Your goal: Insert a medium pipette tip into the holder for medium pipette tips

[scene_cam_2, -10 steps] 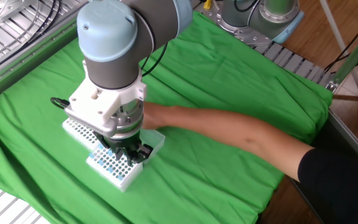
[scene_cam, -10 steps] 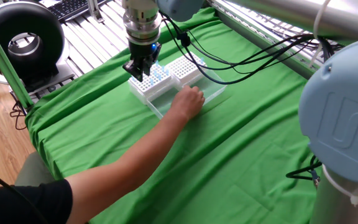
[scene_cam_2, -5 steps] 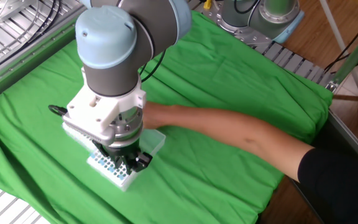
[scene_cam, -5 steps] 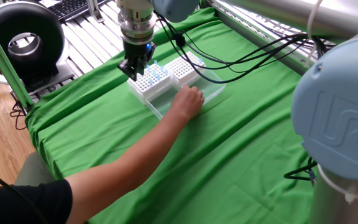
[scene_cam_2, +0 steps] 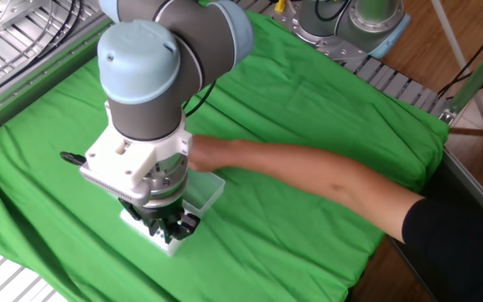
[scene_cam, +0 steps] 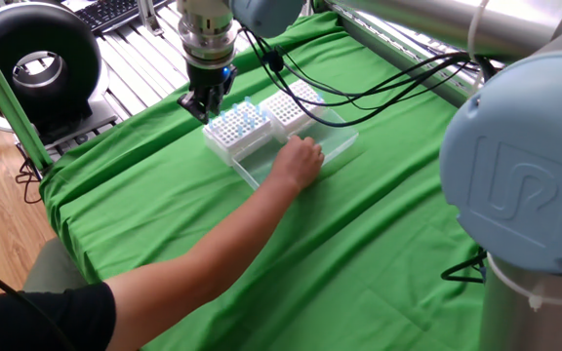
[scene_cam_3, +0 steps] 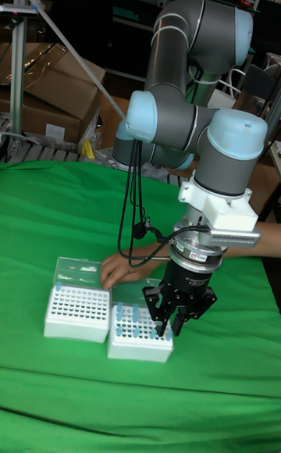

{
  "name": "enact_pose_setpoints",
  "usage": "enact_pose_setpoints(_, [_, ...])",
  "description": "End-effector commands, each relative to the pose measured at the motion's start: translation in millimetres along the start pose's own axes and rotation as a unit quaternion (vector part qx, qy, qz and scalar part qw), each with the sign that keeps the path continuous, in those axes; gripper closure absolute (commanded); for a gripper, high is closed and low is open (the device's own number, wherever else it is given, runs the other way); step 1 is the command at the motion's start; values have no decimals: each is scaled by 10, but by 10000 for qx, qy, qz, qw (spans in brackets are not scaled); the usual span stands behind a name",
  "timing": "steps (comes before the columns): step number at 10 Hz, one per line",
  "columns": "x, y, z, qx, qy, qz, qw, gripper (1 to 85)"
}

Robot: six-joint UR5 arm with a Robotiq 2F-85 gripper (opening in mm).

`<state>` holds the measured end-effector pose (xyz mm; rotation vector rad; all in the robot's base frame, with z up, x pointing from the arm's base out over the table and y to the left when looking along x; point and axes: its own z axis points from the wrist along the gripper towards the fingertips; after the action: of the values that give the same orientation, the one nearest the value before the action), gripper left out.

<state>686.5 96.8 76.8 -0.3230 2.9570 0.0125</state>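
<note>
A green cloth (scene_cam_3: 47, 406) covers the table. In the tall fixed view, well to the left of the gripper (scene_cam_3: 169, 327), a white rack (scene_cam_3: 76, 313) sits with only one blue tip in its grid of holes. Just beside that rack, and directly beneath the gripper, is the holder (scene_cam_3: 139, 333), a matching white rack with blue tips standing in several holes. A person's hand (scene_cam_3: 121, 269) rests behind the two racks, on their clear lids (scene_cam: 305, 154), which lie folded open on the cloth. The gripper points straight down over the right end of the holder, its black fingers (scene_cam_3: 151, 306) spread a little way apart; whether a tip sits between them cannot be made out. From one fixed view the gripper (scene_cam: 206, 104) hangs at the holder's (scene_cam: 234, 132) far corner. From the other fixed view the gripper (scene_cam_2: 168, 226) hides most of the holder (scene_cam_2: 163, 243). A raised logo on the arm's big blue cap (scene_cam: 515, 185) cannot be read in full.
</note>
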Motion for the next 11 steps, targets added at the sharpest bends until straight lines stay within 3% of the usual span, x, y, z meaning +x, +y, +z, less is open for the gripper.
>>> enact_pose_setpoints(1, [-24,-1,58,-55,-35,40,10000,533])
enact_pose_setpoints(4, [-29,70,44,-53,-12,138,9999,533])
enact_pose_setpoints(11, [-7,23,-37,25,61,32,10000,533])
